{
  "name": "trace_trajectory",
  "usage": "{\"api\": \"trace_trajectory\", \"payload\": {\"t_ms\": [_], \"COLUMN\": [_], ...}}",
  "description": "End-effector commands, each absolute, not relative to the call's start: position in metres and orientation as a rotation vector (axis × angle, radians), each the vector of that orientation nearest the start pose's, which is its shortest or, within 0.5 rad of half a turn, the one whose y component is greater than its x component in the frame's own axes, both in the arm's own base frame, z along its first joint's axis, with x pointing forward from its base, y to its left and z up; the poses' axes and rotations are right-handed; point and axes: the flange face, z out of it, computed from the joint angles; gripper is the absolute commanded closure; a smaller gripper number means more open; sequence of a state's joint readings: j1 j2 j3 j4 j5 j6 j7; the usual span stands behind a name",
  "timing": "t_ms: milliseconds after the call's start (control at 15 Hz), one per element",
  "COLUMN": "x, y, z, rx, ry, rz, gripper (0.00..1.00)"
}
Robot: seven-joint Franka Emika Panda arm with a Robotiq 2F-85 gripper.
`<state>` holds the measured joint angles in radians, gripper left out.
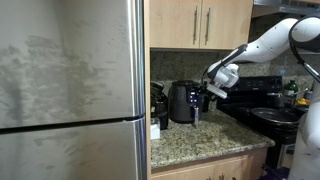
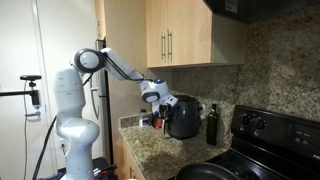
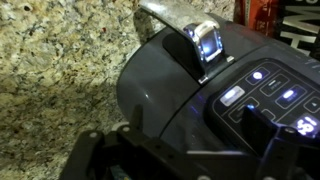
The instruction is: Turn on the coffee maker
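The coffee maker point(image 1: 183, 102) is a glossy black rounded appliance on the granite counter, also seen in an exterior view point(image 2: 184, 118). In the wrist view it fills much of the frame, with a chrome handle point(image 3: 205, 40) and a control panel point(image 3: 262, 95) of small lit bluish-white buttons. My gripper point(image 3: 195, 128) hovers right in front of the machine, open and empty. Its right finger sits over the panel close to a lit button; I cannot tell whether it touches. In both exterior views the gripper point(image 1: 206, 96) point(image 2: 162, 104) is at the machine's upper side.
A steel fridge point(image 1: 70, 90) stands beside the counter point(image 1: 200, 148). A black stove with pans point(image 1: 270, 112) is on the other side. A dark bottle point(image 2: 211, 125) stands next to the machine. Wooden cabinets point(image 2: 180, 35) hang above. Small dark clutter point(image 1: 157, 108) sits by the fridge.
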<state>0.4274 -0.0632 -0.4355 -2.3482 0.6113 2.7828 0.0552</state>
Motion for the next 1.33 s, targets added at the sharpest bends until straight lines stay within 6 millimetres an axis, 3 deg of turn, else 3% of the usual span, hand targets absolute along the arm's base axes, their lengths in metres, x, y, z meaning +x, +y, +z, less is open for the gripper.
{"api": "trace_trajectory", "payload": {"t_ms": [0, 200, 533, 1067, 1267], "x": [0.551, 0.532, 0.504, 0.507, 0.505], "y": [-0.032, -0.048, -0.067, -0.064, -0.051], "z": [0.419, 0.401, 0.391, 0.392, 0.395], "rx": [-2.554, -2.637, -2.769, -2.754, -2.747], "ry": [0.799, 0.877, 0.939, 0.922, 0.853], "rz": [-0.606, -0.407, -0.14, -0.15, -0.164], "gripper": [0.0, 0.0, 0.0, 0.0, 0.0]}}
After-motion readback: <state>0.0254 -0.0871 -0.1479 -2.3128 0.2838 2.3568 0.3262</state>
